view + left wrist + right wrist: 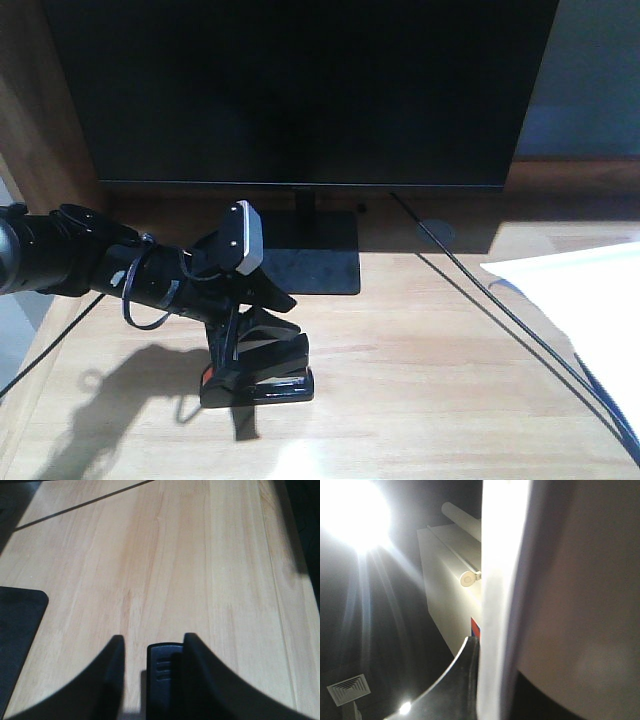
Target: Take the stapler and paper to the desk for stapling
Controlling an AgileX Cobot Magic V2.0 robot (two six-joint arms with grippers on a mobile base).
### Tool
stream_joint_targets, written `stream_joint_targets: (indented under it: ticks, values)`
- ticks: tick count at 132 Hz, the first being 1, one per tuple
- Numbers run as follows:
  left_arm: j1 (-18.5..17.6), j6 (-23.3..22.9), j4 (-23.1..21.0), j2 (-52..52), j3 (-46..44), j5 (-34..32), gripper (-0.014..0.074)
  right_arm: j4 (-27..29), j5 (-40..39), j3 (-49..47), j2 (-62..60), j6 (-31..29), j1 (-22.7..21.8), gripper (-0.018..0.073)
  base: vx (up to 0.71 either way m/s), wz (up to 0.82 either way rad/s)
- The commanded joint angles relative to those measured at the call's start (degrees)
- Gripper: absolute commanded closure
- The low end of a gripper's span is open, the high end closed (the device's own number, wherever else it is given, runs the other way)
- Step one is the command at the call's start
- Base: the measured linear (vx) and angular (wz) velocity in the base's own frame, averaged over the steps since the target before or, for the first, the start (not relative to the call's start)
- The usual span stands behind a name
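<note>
Stapler (262,375) rests on the worktop (420,380) in front of the monitor stand (310,265), its end between the left fingers (107,680), which stand apart: one touches its side, the other leaves a strip of bare wood showing. Paper (585,300) appears over the right side of the worktop; in the right wrist view the sheet runs edge-on between the right fingers (465,680), which are closed against it from both sides.

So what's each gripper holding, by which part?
Left gripper straddles the small black stapler's end with a side gap: hold unclear. Right gripper pinches the white paper sheet's edge.
</note>
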Motion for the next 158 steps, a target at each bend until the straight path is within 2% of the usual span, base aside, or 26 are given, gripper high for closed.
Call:
stream_joint_targets:
  ticks: [1,24,59,158]
  values:
    - [0.0,-0.6,-2.8,-3.1,-1.4,2.9,0.0454,0.2,-2.1,-1.4,0.7,-0.6,-0.3,0.0565,0.0,0.0]
    - [0.0,-0.6,-2.8,-3.1,-1.4,4.0,0.0605,0.2,-1.9,-1.4,0.7,-0.6,-0.3,0.0565,0.0,0.0]
    - [0.0,-0.6,-2.8,-2.7,-1.2,1.9,0.0604,0.2,-2.0,-1.4,0.7,-0.6,-0.3,0.0565,0.0,0.0]
    - [-0.2,-0.5,-2.8,1.1,-1.2,2.4,0.0603,0.2,-2.0,-1.4,0.7,-0.6,-0.3,0.0565,0.0,0.0]
